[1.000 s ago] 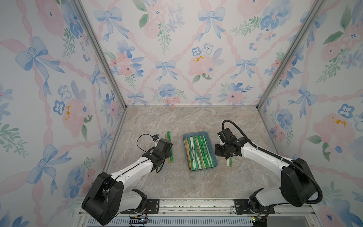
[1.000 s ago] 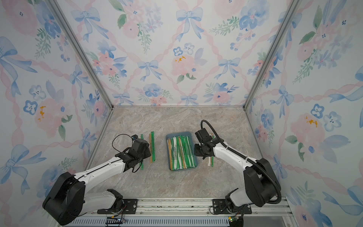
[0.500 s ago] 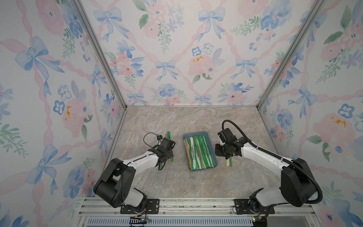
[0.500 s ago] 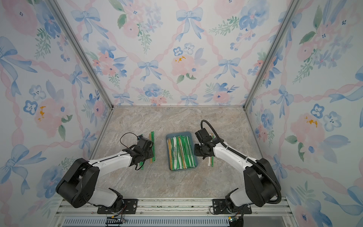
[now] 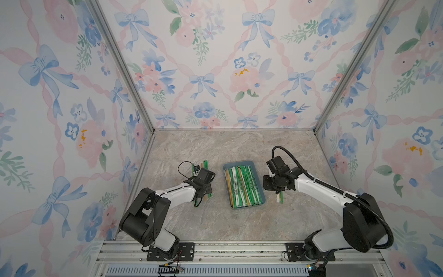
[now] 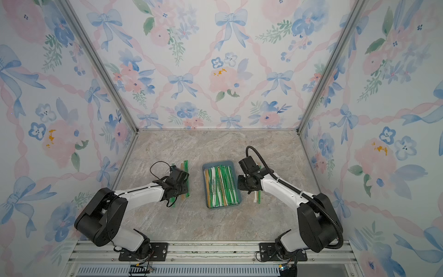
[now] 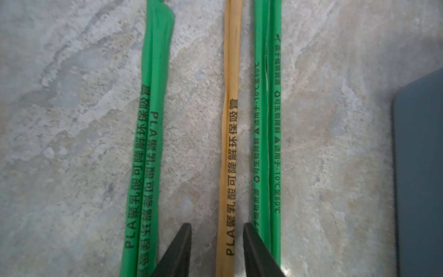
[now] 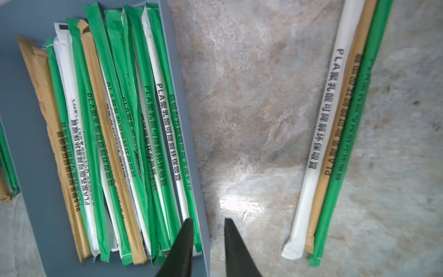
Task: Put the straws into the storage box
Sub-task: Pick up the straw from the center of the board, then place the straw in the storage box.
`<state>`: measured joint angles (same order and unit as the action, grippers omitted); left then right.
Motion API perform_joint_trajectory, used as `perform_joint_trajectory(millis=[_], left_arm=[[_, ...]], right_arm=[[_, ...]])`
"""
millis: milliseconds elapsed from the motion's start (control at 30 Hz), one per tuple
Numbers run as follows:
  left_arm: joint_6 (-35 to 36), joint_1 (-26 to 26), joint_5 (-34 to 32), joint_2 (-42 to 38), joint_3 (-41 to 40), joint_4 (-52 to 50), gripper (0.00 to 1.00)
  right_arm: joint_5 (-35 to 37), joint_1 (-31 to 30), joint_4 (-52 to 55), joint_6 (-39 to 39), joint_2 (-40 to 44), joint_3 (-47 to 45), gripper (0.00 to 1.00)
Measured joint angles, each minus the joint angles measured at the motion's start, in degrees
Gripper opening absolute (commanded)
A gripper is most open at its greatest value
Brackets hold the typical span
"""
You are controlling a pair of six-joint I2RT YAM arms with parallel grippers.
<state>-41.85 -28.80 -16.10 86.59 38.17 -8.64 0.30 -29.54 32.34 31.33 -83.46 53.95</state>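
The blue-grey storage box point(image 5: 239, 163) point(image 6: 217, 163) sits mid-table and holds several green, white and tan straws point(image 5: 242, 185) point(image 8: 119, 132). Left of it lie loose straws point(image 5: 205, 165). My left gripper point(image 5: 203, 189) point(image 7: 217, 226) is down over them, open. Its jaws straddle a tan straw point(image 7: 229, 144) with a gap on each side, and green straws point(image 7: 143, 156) point(image 7: 267, 120) flank it. My right gripper point(image 5: 267, 185) point(image 8: 208, 221) is narrowly open and holds nothing. One jaw is over the box's right wall point(image 8: 191, 148), the other over the table. A white straw point(image 8: 321, 144), a tan one and a green one lie beside it.
The floral enclosure walls point(image 5: 215, 72) close in the marble table point(image 5: 215, 148) on three sides. The arm bases are bolted to the metal rail point(image 5: 239, 249) at the front. The box corner point(image 7: 419, 167) shows dark beside the left straws.
The left arm has moved down. Its gripper has shifted slightly over the loose straws, and its jaws have narrowed around the tan one. The right arm has not moved.
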Motion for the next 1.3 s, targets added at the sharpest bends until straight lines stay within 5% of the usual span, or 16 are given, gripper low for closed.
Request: perform_joint_trajectory(millis=[433, 800, 1300], left_arm=[[1.3, 0.0, -0.8, -0.7, -0.8, 0.2, 0.01], [0.5, -0.8, 0.0, -9.2, 0.2, -0.9, 0.00], [-14.2, -18.2, 6.1, -1.6, 7.7, 4.6, 0.00]], right_arm=[[0.0, 0.3, 0.0, 0.0, 0.0, -0.7, 0.25], [0.0, 0.3, 0.0, 0.0, 0.2, -0.7, 0.25], [0.0, 0.3, -1.2, 0.1, 0.4, -0.8, 0.25]])
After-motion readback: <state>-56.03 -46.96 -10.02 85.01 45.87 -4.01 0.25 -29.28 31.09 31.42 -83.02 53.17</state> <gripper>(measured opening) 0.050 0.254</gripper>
